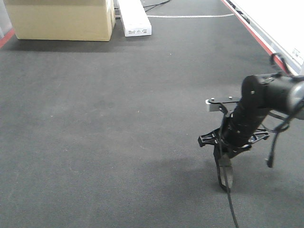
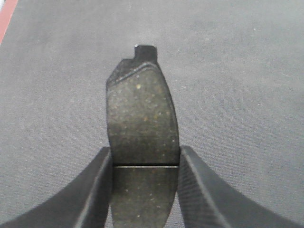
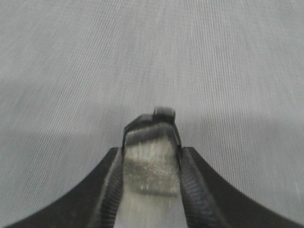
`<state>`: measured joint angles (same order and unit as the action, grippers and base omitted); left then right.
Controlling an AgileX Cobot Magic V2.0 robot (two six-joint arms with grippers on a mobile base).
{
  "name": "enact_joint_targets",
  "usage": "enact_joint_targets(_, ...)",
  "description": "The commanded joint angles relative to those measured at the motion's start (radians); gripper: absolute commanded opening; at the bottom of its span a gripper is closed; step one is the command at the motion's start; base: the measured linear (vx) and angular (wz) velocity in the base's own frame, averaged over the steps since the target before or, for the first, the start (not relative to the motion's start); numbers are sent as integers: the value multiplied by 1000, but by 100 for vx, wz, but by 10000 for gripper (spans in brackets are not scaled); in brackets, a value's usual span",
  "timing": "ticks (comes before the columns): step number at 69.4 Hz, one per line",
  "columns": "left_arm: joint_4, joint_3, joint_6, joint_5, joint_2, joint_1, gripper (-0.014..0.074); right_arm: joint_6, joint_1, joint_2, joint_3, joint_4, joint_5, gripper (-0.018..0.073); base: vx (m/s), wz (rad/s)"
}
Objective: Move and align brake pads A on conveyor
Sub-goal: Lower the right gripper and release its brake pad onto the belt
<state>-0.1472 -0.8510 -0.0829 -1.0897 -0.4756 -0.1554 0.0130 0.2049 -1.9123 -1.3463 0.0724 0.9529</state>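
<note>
Each of my grippers has one brake pad A in it, over the dark grey conveyor. In the left wrist view, a speckled dark pad with a thin groove across it stands between the fingers of my left gripper, which is shut on its sides. My right gripper is shut on a second pad, which looks blurred and shiny. In the front view, the right gripper points down at the right and its pad hangs edge-on just above the belt. The left arm is outside the front view.
A cardboard box and a long white box stand at the belt's far end. Red edge stripes run along the right side and the far left corner. A black cable trails down from the right arm.
</note>
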Motion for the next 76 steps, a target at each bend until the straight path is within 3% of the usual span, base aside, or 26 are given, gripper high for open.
enact_joint_targets(1,-8,-21,-6,82,-5,-4,-6,13,-5,11,-62,-22,-55,-4,0,0)
enact_joint_targets(15,-8,-21,-6,82,-5,-4,-6,13,-5,-43,-114,-37,-71,4,0,0)
enact_joint_targets(25,-8,-21,-6,82,-5,-4,-6,13,-5,-51,-129,-28,-89,58,0,0)
enact_joint_targets(34,-8,-21,-6,82,-5,-4,-6,12,-5,-51,-129,-26,-89,181,0,0)
enact_joint_targets(50,-8,-21,-6,82,-5,-4,-6,8,-4,-40,-129,-21,-77,501,0,0)
enact_joint_targets(58,-8,-21,-6,82,-5,-4,-6,8,-4,-8,-128,-15,-67,599,0,0)
enact_joint_targets(76,-8,-21,-6,82,-5,-4,-6,13,-4,118,-128,-15,-43,608,0,0)
